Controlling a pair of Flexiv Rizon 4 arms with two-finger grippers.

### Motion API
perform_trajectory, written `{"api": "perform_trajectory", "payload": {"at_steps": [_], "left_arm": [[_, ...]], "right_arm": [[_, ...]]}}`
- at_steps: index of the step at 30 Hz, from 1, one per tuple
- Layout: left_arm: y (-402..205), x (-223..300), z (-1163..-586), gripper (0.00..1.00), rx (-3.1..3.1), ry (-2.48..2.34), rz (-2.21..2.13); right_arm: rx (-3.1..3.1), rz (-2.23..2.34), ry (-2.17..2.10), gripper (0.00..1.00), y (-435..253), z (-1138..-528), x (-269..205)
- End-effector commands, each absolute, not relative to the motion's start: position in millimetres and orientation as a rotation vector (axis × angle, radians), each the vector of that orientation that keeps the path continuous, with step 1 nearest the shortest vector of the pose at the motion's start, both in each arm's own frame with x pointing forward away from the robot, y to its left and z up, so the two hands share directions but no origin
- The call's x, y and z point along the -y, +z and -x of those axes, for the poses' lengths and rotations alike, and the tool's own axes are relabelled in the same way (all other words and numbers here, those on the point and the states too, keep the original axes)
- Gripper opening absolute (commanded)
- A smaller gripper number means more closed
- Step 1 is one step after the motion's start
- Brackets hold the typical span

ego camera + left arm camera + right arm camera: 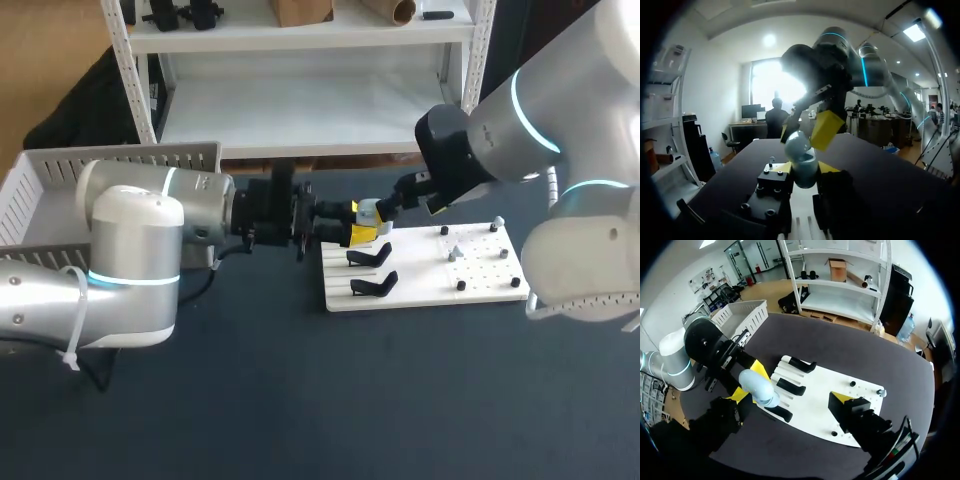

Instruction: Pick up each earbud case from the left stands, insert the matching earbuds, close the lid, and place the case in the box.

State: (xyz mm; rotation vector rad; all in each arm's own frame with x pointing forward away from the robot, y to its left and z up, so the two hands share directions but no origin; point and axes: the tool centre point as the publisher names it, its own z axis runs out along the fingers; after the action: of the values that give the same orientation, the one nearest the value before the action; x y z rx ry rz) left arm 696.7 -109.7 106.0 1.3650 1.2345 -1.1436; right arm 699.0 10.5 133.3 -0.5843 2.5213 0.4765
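Left gripper [807, 169] seemingly clamps pale-blue earbud case [800, 150].

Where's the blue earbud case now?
The blue earbud case is in the left gripper, mid-table in the head view, over the white board's left end by the black stands.

L arm [130, 250] & R arm [560, 110] rounded silver-grey shells, thin cyan light rings at joints, black wrist sections, white zip tie [70, 350] & black cable [205, 280] on L arm, L gripper [805, 167] & R gripper [792, 395] black, blocky, yellow tips, socket screws on L finger blocks
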Motion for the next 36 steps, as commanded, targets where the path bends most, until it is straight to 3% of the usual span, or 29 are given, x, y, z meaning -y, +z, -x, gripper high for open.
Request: {"api": "perform_trajectory", "payload": {"at_steps": [1, 11, 23, 36], "left_arm": [[105, 109, -696, 0.0, -1.233, -1.141, -1.362], [105, 109, -696, 0.0, -1.233, -1.141, -1.362], [105, 109, -696, 0.0, -1.233, -1.141, -1.362], [105, 109, -696, 0.0, -1.233, -1.141, -1.362]], "right_arm": [[-2.505, 0.571, 0.459, 1.0, 140, -699, -11], [-2.458, 0.546, 0.383, 1.0, 164, -695, 17], [-2.539, 0.415, 0.049, 1.0, 142, -703, 95], [-2.683, 0.383, -0.13, 1.0, 99, -722, 142]]}}
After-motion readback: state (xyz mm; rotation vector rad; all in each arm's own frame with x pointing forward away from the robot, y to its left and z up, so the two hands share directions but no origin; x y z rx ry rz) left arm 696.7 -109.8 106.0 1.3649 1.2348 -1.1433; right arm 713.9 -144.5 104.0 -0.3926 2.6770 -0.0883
